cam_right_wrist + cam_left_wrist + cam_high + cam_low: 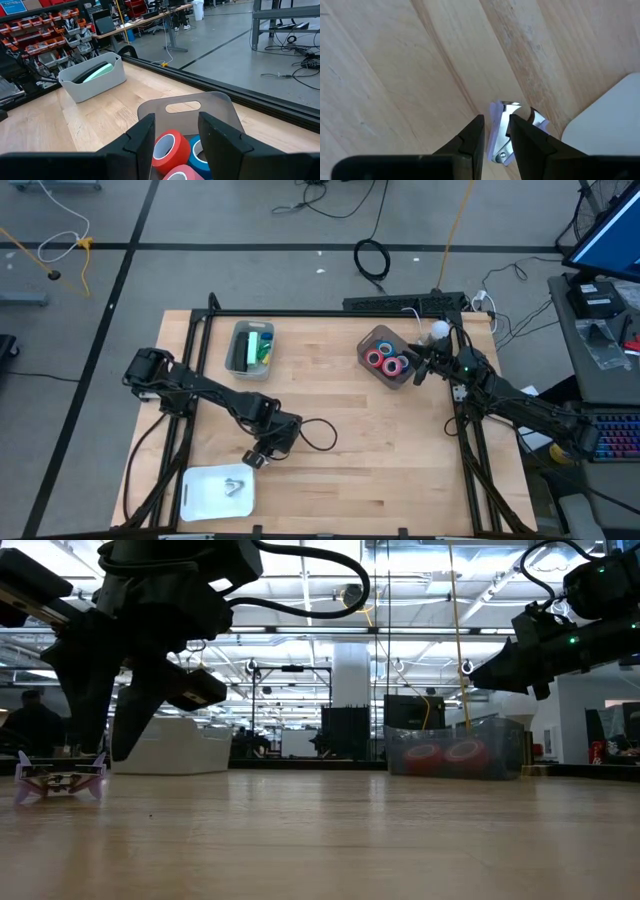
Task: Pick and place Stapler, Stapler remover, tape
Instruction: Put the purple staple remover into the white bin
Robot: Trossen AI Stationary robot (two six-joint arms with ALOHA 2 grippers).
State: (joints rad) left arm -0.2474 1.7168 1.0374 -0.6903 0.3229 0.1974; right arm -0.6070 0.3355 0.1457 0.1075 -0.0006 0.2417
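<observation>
Left gripper (256, 459) is down at the near edge of the wooden table (340, 440), just beside the white tray (200, 498). Its fingers (470, 142) are above the stapler remover (501, 131), part open; the remover lies below the tips, not between them. In the low view the remover (60, 781) rests on the table surface under the left arm. A second metal piece lies in the white tray; can't tell what it is.

Further back, the grey bin (250, 348) holds a green stapler (262, 346).

Right gripper (424, 368) hovers at the edge of the clear bin (384, 337) at the far right, fingers (142, 137) spread apart, holding nothing. The tape (390, 362) rolls, red and blue, sit inside that bin.
</observation>
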